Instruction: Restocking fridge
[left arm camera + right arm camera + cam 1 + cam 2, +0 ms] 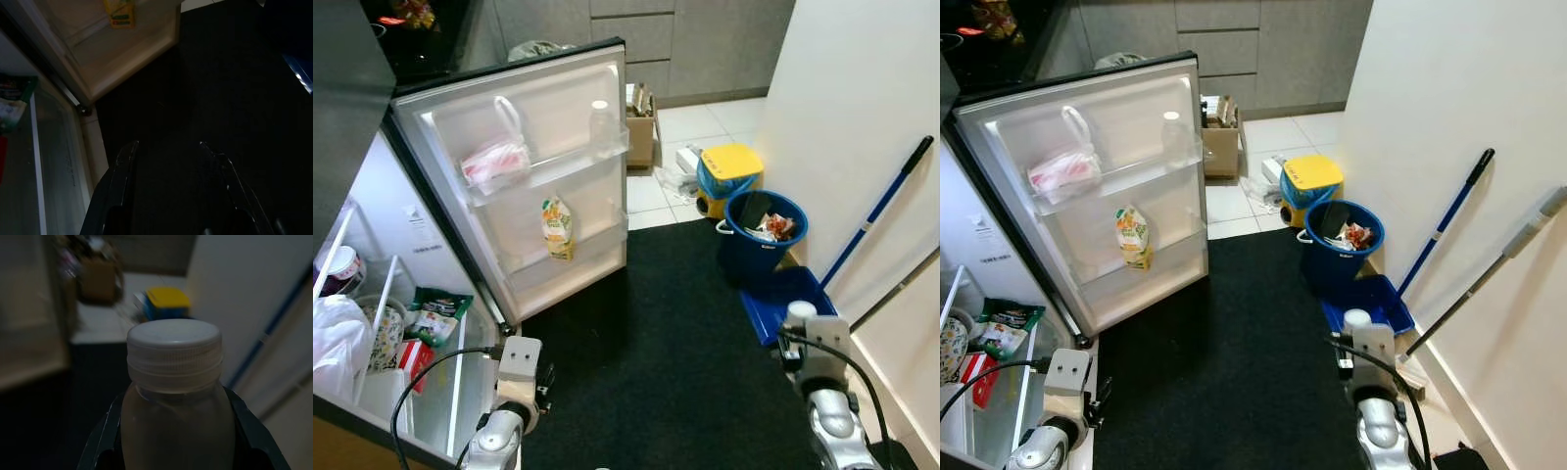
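Observation:
The fridge stands open on my left, its door (548, 108) swung out over the black mat (656, 343). On the door shelves are a pink-and-white bag (495, 162), a yellow packet (557, 227) and a clear bottle (600, 122). Inside, a green packet (438, 313), cups and a white plastic bag (335, 343) lie on glass shelves. My right gripper (173, 401) is shut on a pale bottle with a white cap (800, 313), held low at my right side. My left gripper (168, 147) is open with nothing in it, low beside the fridge's bottom corner.
A blue bucket (762, 230) of rubbish and a yellow-lidded bin (730, 166) stand by the white wall (862, 98) on the right. A blue dustpan (783, 299) and a blue-handled broom (881, 206) lean there. A cardboard box (640, 132) sits beyond the door.

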Tool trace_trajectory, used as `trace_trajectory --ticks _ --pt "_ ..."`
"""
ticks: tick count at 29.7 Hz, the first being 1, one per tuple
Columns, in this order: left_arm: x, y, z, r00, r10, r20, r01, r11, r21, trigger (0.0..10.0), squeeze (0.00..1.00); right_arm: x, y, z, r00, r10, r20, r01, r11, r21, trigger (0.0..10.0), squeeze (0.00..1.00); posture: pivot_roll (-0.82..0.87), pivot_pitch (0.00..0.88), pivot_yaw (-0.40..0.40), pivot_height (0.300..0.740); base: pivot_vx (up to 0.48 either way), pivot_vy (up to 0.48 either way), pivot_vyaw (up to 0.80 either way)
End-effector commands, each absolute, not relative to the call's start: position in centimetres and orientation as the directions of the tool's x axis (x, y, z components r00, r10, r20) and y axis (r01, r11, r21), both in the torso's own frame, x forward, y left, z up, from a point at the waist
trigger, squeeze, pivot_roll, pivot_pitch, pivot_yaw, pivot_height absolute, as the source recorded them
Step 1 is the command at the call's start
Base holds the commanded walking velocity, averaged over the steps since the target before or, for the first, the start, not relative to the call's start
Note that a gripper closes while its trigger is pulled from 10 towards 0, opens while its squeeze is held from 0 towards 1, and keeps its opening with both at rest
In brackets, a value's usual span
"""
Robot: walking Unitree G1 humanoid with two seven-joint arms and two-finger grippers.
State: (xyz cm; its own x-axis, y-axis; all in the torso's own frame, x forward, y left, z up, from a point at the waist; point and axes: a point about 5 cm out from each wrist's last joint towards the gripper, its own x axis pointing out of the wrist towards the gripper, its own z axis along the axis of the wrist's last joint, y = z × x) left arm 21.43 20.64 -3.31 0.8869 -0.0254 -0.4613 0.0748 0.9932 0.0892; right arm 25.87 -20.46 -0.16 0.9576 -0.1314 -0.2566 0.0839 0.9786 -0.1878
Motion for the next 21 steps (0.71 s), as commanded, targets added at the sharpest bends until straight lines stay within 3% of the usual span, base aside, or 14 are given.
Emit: trace_trajectory --ticks 1,3,7,10,21 --pt "21.4 19.8 -3.5 0.882 -0.049 -0.469 0.088 0.994 0.061 10.0 0.00 27.4 -19.9 1.8 0.982 -0.098 -0.160 0.073 0.985 -0.158 10.0 0.00 0.00 0.005 -0.009 0.740 0.000 0.000 0.00" --pt "21.4 19.8 -3.5 0.882 -0.049 -0.469 0.088 0.994 0.061 10.0 0.00 27.4 -19.9 1.8 0.982 -0.098 -0.160 0.073 0.985 -0.158 10.0 0.00 0.00 0.005 -0.009 0.740 0.000 0.000 0.00" --pt "22.0 19.0 -2.9 0.889 -0.069 -0.452 0.098 0.994 0.042 10.0 0.00 30.3 -18.6 6.5 0.999 -0.008 0.031 0.013 0.988 -0.156 10.0 0.00 0.00 0.000 -0.010 0.740 0.000 0.000 0.00" --pt "22.2 18.8 -2.7 0.893 -0.074 -0.443 0.098 0.995 0.032 10.0 0.00 30.7 -18.0 7.5 0.997 0.025 0.072 -0.010 0.982 -0.191 10.0 0.00 0.00 0.000 -0.010 0.740 0.000 0.000 0.00" --pt "22.4 18.0 -2.5 0.892 -0.104 -0.440 0.128 0.992 0.025 10.0 0.00 30.6 -16.4 8.3 0.992 0.079 0.093 -0.062 0.983 -0.173 10.0 0.00 0.00 0.000 -0.010 0.740 0.000 0.000 0.00"
